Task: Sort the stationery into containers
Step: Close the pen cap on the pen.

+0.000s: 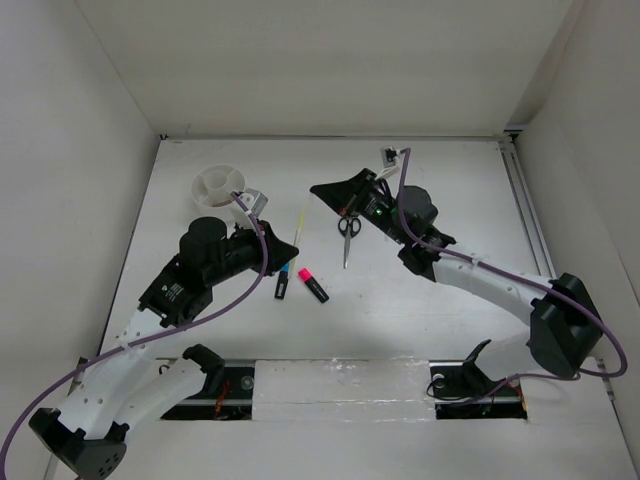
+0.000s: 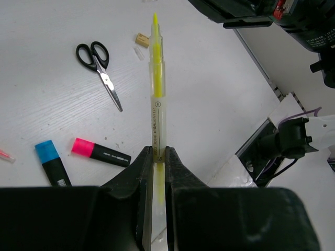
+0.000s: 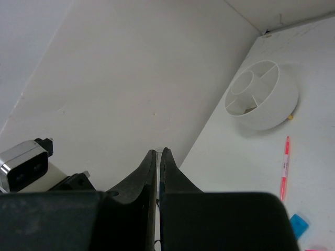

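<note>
Left gripper [image 2: 158, 157] clamped on yellow pen [image 2: 157, 94] near its tail, pen apparently lifted. Right gripper [image 3: 158, 154] shut on small clear cap. Bowl [image 1: 203, 195] near far-left corner of table [image 1: 470, 200]. Risk: long overhang lets pen swivel in grip, strike rim, miss compartment.

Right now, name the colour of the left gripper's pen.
The pen is yellow; left wrist view.
</note>
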Robot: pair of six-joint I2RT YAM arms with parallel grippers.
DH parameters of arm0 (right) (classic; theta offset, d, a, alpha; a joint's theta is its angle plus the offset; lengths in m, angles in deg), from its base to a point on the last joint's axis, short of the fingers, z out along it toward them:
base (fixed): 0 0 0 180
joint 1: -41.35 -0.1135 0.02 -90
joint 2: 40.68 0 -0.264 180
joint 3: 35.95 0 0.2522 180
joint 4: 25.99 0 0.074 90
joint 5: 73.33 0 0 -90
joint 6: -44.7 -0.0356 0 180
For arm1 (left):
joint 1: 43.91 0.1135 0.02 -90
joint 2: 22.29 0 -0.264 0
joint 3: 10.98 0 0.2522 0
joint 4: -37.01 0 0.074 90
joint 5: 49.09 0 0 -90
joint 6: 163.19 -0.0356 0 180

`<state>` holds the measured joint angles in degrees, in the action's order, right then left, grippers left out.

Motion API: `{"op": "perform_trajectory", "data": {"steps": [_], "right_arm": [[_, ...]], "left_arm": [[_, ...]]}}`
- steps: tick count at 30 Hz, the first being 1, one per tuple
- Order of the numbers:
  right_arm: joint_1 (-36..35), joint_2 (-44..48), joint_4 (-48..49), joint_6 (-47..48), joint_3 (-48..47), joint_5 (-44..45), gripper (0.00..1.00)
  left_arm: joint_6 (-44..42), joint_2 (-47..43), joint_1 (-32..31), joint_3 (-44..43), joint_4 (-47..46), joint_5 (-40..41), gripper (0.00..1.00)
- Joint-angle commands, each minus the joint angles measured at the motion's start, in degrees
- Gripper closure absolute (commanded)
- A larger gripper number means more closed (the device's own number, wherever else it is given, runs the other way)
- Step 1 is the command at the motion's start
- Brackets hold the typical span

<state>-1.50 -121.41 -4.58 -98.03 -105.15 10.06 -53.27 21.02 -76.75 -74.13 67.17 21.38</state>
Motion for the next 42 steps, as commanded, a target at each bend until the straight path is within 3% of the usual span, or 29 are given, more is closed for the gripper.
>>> {"op": "perform_trajectory", "data": {"steps": [1, 42], "right_arm": [[0.4, 2.2, 3.3, 0.2, -2.3, 0.7, 1.0], [-1.7, -0.1, 4.5, 0.7, -1.7, 0.1, 1.0]], "left_arm": [[-0.7, -0.3, 0.2, -0.4, -2.4, -1.0, 1.0], [-0.7, 0.6, 0.2, -0.4, -2.3, -1.4, 1.0]]}}
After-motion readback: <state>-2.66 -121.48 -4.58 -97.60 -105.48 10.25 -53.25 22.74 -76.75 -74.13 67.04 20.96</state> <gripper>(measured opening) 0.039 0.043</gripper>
